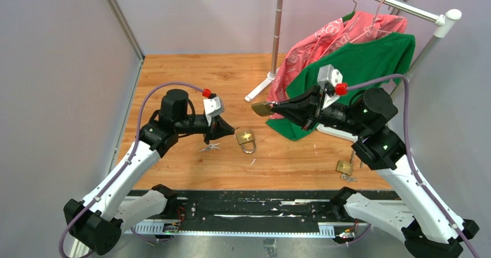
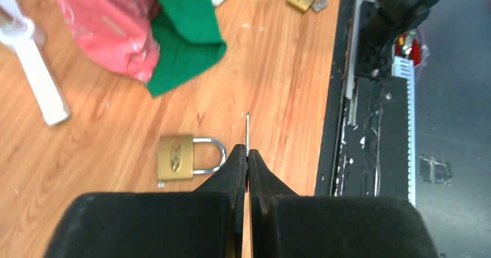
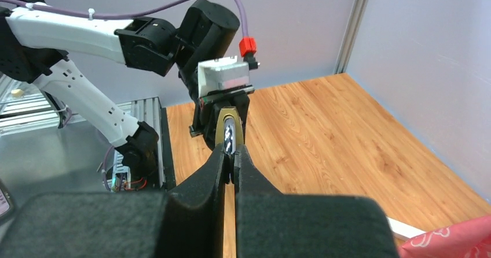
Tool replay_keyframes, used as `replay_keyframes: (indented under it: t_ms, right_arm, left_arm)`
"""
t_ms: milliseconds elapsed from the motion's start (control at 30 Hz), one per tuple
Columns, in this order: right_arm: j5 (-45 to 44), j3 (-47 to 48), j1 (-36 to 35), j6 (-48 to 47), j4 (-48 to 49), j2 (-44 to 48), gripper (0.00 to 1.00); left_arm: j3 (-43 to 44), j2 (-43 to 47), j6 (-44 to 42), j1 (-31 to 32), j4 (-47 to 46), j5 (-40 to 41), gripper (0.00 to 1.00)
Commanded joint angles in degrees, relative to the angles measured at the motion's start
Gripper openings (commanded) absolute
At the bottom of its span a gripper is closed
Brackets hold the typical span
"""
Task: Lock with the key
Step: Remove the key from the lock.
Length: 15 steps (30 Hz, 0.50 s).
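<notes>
Where the wooden tabletop (image 1: 185,78) reaches its far right corner, a clothes rack (image 1: 279,26) stands with a green shirt (image 1: 370,61) and a pink patterned garment (image 1: 324,44) hanging from it. Just in front of the rack's hanging clothes, on the right arm (image 1: 417,194), the right jaws are clamped on a brass padlock (image 1: 263,109). It is lifted clear of the tabletop and shows edge-on in the right wrist view. Left of the rack and nearer the arm bases, on the left arm (image 1: 127,165), the left jaws are pinched shut on a key (image 2: 247,132), visible only as a thin metal sliver past the tips. A second padlock (image 1: 246,139) lies flat between the rack and the left jaws. A third padlock (image 1: 344,166) lies in front of the rack, beside the right arm. Loose keys (image 1: 210,148) lie farthest left of the rack, under the left arm.
</notes>
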State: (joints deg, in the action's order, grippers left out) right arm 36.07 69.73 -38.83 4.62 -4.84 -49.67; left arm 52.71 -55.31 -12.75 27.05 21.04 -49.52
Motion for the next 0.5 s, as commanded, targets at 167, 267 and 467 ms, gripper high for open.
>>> replay_keyframes:
  t_ms: [167,267,467]
  right_arm:
    - [-16.7,-3.6,0.6,1.7,-15.0,-7.5,0.00]
    - [-18.3,-10.7,0.1,8.8,-17.8,-13.2,0.00]
    - [-18.6,-17.5,-1.5,13.6,-18.2,-21.4,0.00]
  left_arm:
    - [-7.9,3.4,7.4,-4.6,-3.5,16.5,0.00]
    - [-11.1,6.2,5.4,-4.6,-4.7,20.9,0.00]
    - [-15.4,9.6,4.2,-4.6,-5.7,22.4,0.00]
